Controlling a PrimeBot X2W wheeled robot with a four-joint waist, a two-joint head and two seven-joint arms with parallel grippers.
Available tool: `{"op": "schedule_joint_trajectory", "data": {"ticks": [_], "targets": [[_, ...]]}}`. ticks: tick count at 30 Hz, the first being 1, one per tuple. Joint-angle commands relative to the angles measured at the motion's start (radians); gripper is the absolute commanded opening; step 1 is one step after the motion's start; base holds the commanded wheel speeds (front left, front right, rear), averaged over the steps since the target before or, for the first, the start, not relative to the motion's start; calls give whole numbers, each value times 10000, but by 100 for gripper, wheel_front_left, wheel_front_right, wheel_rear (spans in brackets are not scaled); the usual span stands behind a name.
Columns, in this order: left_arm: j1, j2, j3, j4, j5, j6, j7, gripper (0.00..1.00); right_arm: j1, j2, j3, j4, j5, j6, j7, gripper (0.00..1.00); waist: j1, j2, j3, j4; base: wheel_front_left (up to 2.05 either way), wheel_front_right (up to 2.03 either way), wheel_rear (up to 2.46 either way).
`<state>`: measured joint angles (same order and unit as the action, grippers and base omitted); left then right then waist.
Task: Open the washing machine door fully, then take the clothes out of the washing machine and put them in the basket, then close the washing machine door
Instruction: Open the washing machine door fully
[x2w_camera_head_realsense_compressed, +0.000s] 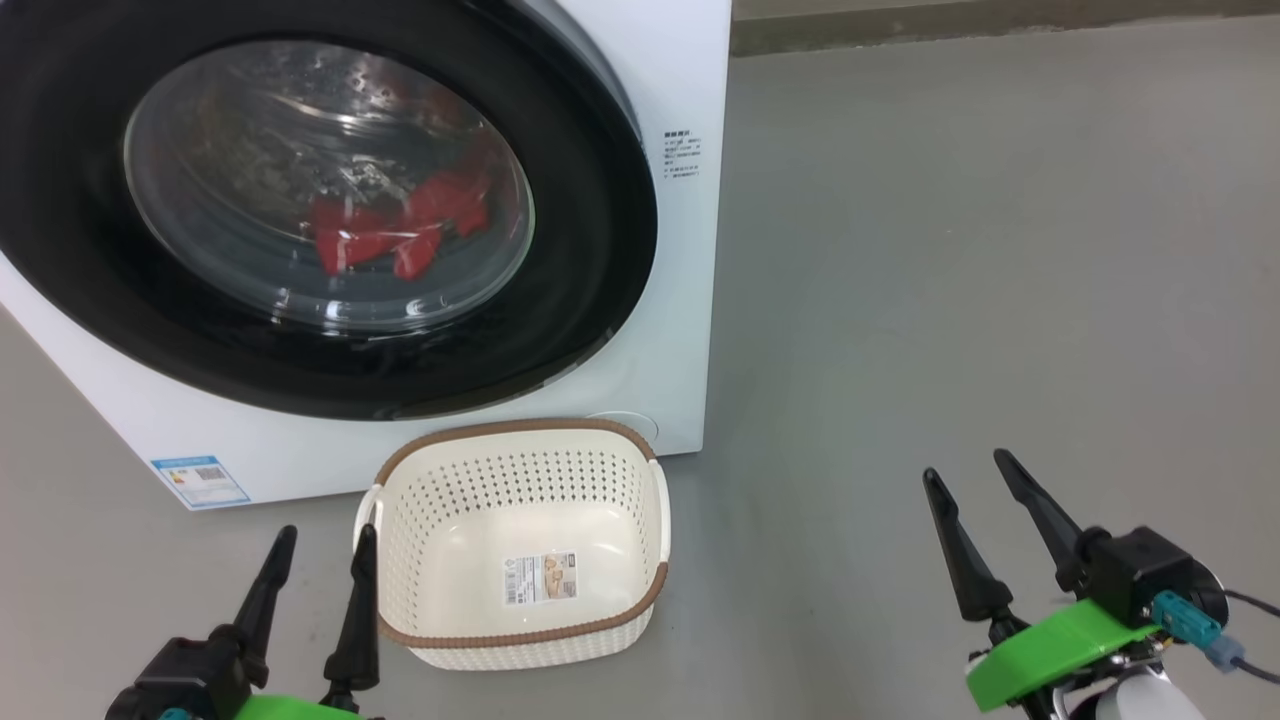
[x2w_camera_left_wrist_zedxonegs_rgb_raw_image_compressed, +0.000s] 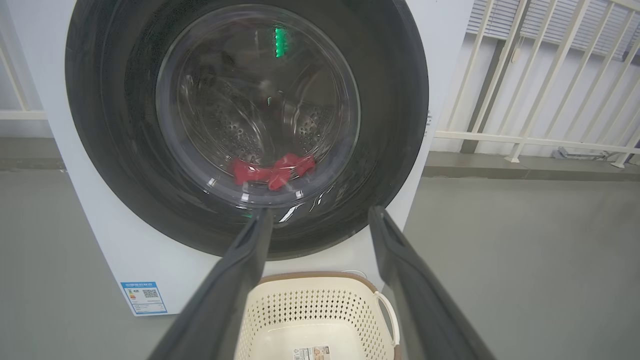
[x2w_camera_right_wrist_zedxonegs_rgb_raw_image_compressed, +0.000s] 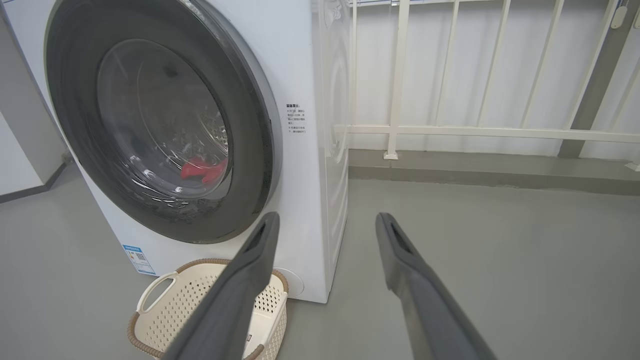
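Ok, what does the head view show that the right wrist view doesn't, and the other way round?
Head view: the left gripper, open, beside the small cream-white perforated plastic basket, whose floor carries a label sticker. Right wrist view: a white barred railing beyond the big white washing machine. Both: the round black-rimmed glass door, the bright red clothes behind it, and the open right gripper.

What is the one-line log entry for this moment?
washing machine door: closed | clothes: inside drum | basket: empty, on floor | left gripper: open, empty | right gripper: open, empty
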<state>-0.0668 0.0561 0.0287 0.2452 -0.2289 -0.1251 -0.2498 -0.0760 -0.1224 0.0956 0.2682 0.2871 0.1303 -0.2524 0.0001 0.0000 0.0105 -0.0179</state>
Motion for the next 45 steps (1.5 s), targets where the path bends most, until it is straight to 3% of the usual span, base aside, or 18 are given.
{"op": "schedule_joint_trajectory", "data": {"ticks": [1,2,3,15,23,33,45], "targets": [[-465,163,353,-289,72,-56,-120,100,-551,-69,241,-225,100,4,-93,22,0,0,42,19,0,0,0],[-468,161,357,-304,69,-56,-120,100,-600,-74,269,-194,161,4,-93,5,0,0,71,30,0,0,0],[-465,158,358,-324,70,-56,-120,100,-656,-69,289,-160,257,4,-93,0,0,0,102,43,0,0,0],[-728,114,260,-865,59,-56,-120,100,-2054,-170,775,888,3187,4,-93,0,0,0,1079,350,0,0,0],[-981,35,242,-1173,70,-56,-120,100,-3476,-665,1964,1549,6482,4,95,0,0,0,1873,631,0,0,0],[-1481,-34,5,-1589,49,-56,-120,100,-5763,-1578,2423,1221,10754,4,1684,0,0,0,3113,1022,0,0,0],[-1941,-40,-252,-2042,4,-56,-120,100,-7735,-1775,1791,1086,13443,4,3909,0,0,0,4073,1476,0,0,0]]}}
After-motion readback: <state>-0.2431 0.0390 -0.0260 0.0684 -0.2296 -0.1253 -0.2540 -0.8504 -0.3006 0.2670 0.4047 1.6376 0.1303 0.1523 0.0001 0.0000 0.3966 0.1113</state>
